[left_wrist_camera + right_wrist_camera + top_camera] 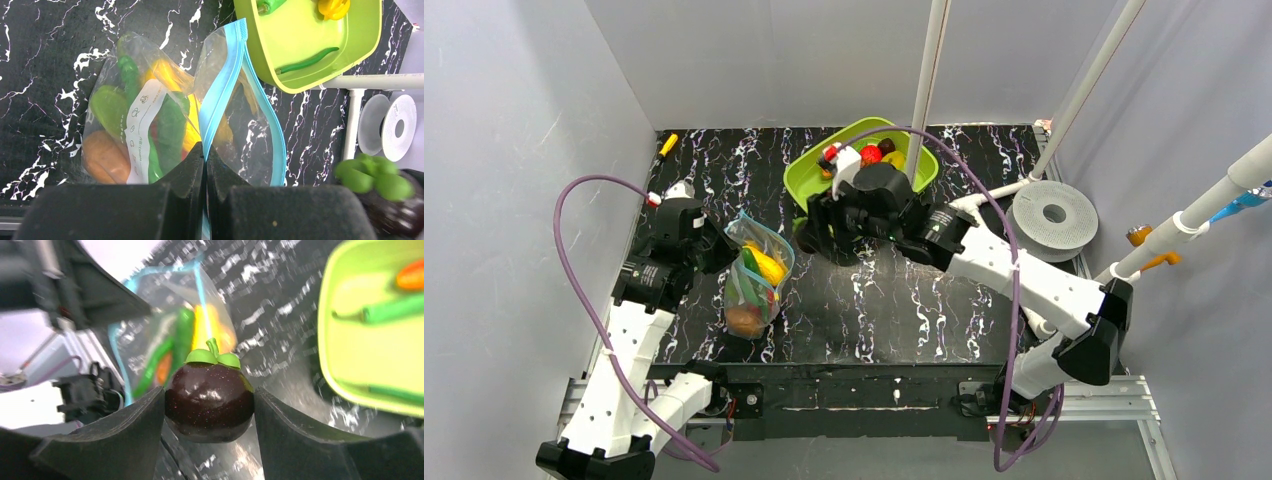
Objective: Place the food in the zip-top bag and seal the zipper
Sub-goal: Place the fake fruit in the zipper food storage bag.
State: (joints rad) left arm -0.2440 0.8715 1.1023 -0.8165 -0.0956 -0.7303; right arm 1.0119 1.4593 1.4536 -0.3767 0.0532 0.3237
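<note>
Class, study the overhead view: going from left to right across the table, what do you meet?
In order: left tool → zip-top bag → lime-green tray → grey spool.

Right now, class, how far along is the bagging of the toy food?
Done: several glossy toy vegetables lie inside the clear crinkly zip-top bag. In hand: the left gripper pinches its blue-teal zipper edge, mouth open; the right gripper holds a dark purple toy fruit. Left: that fruit, the pieces in the lime-green tray, then sealing.
</note>
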